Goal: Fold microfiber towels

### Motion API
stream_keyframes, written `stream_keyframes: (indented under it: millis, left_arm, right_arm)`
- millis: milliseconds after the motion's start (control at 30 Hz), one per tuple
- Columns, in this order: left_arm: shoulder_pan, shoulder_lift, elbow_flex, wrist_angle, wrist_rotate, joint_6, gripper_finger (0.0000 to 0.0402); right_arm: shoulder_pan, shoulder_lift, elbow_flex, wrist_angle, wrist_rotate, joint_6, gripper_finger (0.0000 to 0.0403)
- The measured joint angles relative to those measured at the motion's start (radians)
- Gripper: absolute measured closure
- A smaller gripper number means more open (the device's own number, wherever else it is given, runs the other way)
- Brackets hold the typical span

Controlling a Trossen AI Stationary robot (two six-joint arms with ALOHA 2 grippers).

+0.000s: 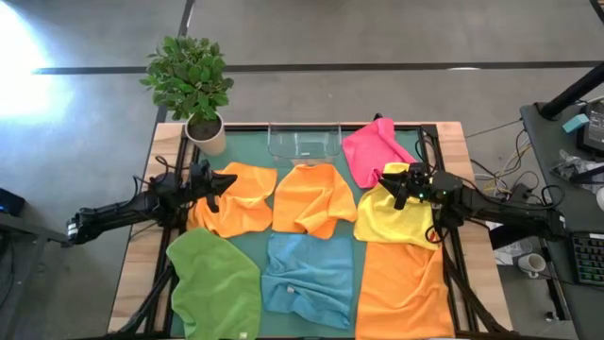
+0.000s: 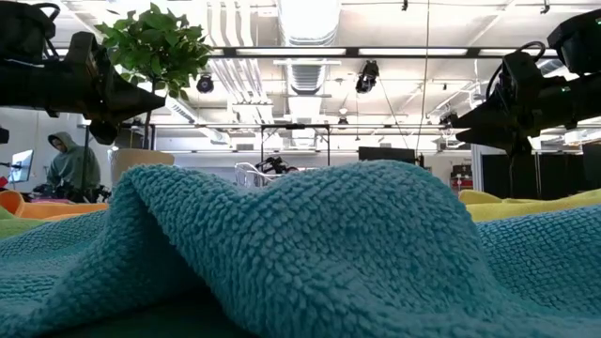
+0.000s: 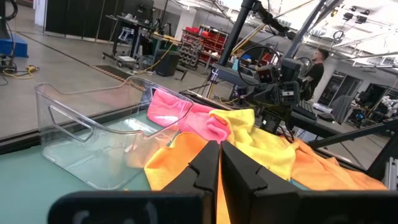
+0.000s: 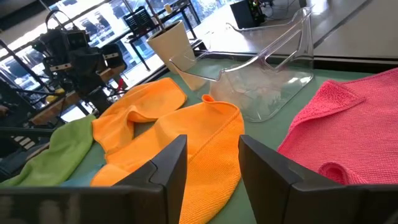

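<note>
While both arms hang above the bench point(image 1: 247, 253), seven towels lie spread across it. The left hand point(image 1: 229, 181) hovers over one orange towel point(image 1: 236, 198), its fingers point(image 3: 239, 177) pressed together on nothing. The right hand point(image 1: 386, 186), fingers point(image 4: 267, 168) apart and empty, sits above the yellow towel point(image 1: 396, 219), near the pink one point(image 1: 373, 148). Another orange towel point(image 1: 311, 198) lies in the middle, just in front of the clear tray point(image 1: 304, 142). Nearer me are the green towel point(image 1: 215, 283), the blue towel point(image 1: 309, 279) and a third orange towel point(image 1: 401, 288). A potted plant point(image 1: 192, 80) stands at the far left corner.
</note>
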State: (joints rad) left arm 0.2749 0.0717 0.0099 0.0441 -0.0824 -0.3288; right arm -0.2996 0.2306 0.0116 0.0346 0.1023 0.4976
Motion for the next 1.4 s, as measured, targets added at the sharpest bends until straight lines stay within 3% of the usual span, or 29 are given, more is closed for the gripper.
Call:
stream_keyframes:
  millis: [1167,1400]
  left_arm:
    - [0.000,0.000,0.000,0.000,0.000,0.000,0.0401]
    - [0.000,0.000,0.000,0.000,0.000,0.000,0.0401]
  right_arm:
    - [0.000,0.000,0.000,0.012,0.009,0.000,0.0268]
    - [0.000,-0.001,0.000,0.143,0.004,0.032,0.0268]
